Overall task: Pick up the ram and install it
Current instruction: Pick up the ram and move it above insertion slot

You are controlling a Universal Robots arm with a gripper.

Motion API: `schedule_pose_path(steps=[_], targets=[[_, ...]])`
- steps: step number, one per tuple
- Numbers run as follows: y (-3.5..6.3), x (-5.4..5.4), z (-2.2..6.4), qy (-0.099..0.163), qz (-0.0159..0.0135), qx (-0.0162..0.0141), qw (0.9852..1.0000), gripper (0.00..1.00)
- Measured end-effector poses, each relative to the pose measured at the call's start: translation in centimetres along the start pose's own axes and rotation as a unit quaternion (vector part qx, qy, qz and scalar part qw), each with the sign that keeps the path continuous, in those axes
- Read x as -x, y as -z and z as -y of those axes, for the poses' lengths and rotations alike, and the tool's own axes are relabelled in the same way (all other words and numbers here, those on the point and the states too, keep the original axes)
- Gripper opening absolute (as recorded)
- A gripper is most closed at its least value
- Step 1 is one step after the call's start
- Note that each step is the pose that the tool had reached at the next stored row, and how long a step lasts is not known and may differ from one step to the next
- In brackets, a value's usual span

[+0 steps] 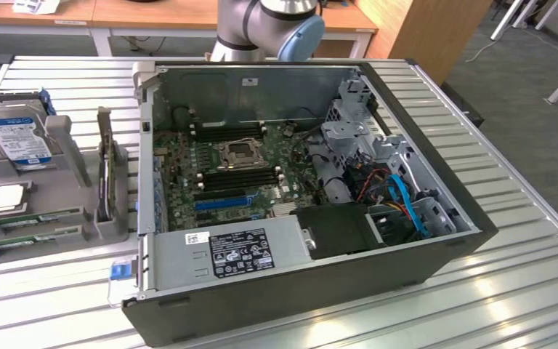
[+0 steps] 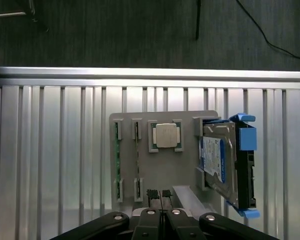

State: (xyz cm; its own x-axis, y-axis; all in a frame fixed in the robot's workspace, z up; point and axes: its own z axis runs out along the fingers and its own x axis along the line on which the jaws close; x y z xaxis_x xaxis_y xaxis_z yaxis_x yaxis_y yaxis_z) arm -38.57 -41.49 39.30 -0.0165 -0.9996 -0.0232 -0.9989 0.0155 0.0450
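Closed fingers [image 2: 154, 194] pointing down over tray [image 2: 186, 171], near ram [image 2: 117, 156]

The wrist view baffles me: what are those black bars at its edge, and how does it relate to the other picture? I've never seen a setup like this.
This is one robot arm working at a metal table. The exterior view comes from a camera standing apart. It shows the arm's base beyond an open computer case with its motherboard exposed. The wrist view comes from a camera on the arm's end, looking down. The black bars are the arm's jaws, shut together and holding nothing. Below them sits a grey holder. It carries two green ram sticks in slots, a square silver processor and a hard drive with a blue label. The ram is the part to be picked up, and both sticks sit in the holder.
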Motion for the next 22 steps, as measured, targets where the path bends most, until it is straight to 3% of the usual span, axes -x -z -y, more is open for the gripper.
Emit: schedule_pose_path(steps=[4, 18, 21, 22], targets=[[0.01, 0.01, 0.39, 0.002, -0.0001, 0.0, 1.0, 0.1], [0.02, 0.0, 0.41, 0.003, -0.0001, 0.0001, 1.0, 0.1], [0.02, 0.0, 0.41, 0.003, -0.0001, 0.0001, 1.0, 0.16], [0.02, 0.0, 0.41, 0.003, -0.0001, 0.0001, 1.0, 0.23]])
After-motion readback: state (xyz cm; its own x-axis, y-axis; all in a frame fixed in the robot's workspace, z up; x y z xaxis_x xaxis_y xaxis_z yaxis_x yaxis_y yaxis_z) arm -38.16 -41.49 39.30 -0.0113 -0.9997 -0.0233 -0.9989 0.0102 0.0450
